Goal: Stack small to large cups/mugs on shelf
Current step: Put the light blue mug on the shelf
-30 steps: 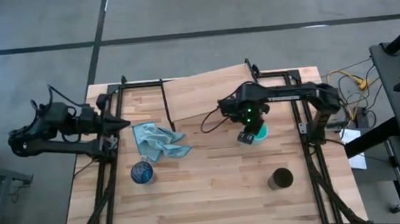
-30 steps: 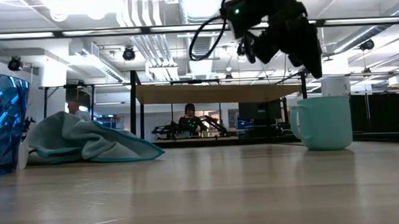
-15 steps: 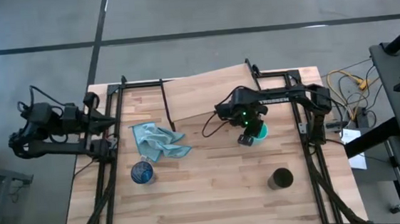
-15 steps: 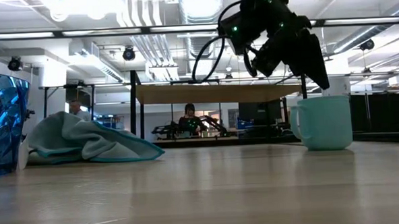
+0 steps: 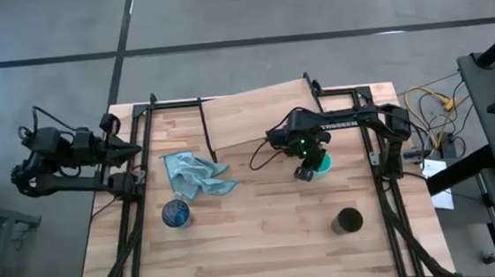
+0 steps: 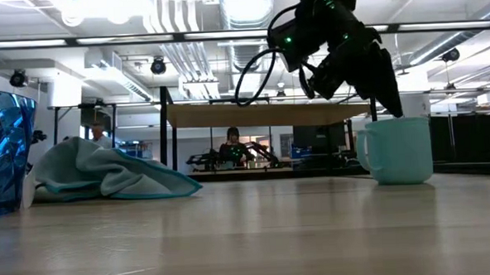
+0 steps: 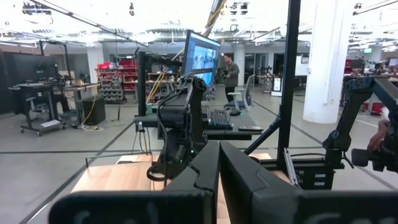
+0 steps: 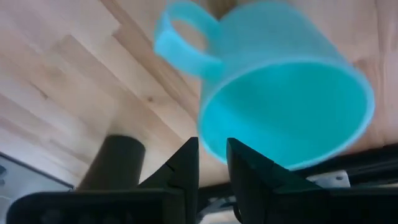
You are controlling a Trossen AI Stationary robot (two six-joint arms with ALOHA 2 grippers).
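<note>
Cloth (image 5: 197, 174) betw. blue cup (image 5: 176, 214), mug (image 5: 321, 164)

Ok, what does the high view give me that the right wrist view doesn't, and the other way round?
Only the high view shows the left gripper parked at the table's left edge, the blue glass cup, the light blue cloth and the shelf.

Only the right wrist view shows inside the teal mug, its handle, and the right gripper just at its rim, fingers close together.

Both show that mug, the black cup and the wooden table.
</note>
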